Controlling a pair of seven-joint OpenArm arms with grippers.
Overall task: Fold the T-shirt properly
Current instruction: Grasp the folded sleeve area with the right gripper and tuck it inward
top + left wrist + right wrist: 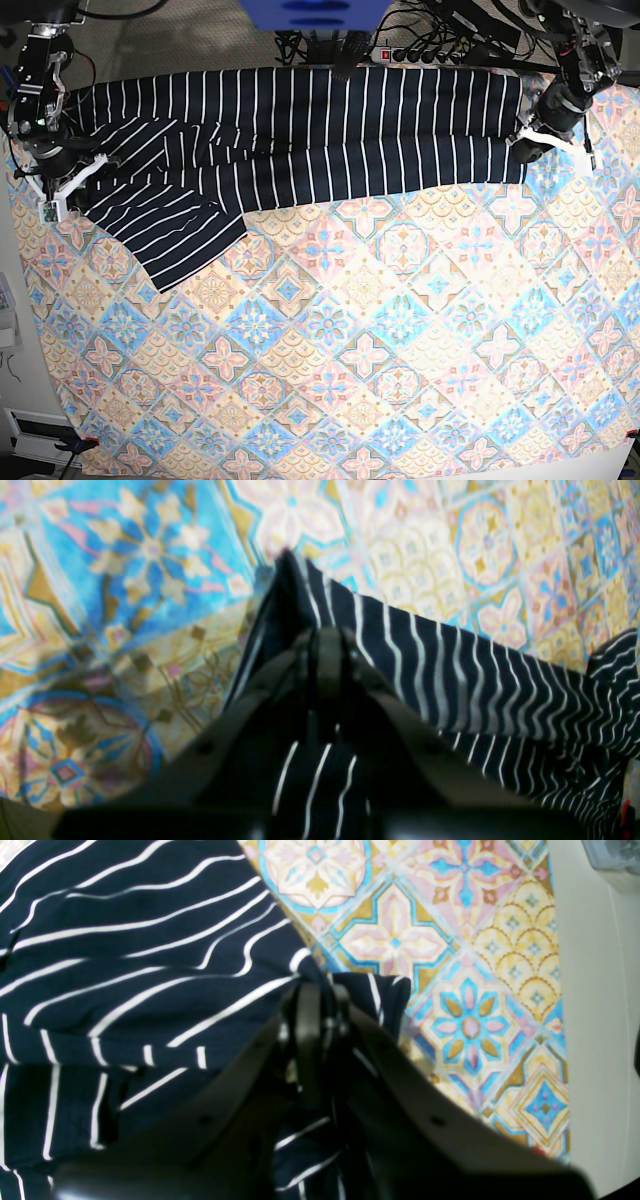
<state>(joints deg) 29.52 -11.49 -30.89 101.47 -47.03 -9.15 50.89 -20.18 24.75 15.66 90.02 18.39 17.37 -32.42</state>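
The dark navy T-shirt with thin white stripes lies stretched in a long band across the far side of the table, one flap slanting down at the left. My left gripper is at the shirt's right end and is shut on a fold of it; the striped cloth trails off to the right. My right gripper is at the shirt's left end and is shut on the cloth's edge; the shirt fills the left of that view.
A pastel patterned tablecloth covers the table. Cables and a power strip lie behind the shirt, beside a blue object. The cloth's left edge meets a white surface.
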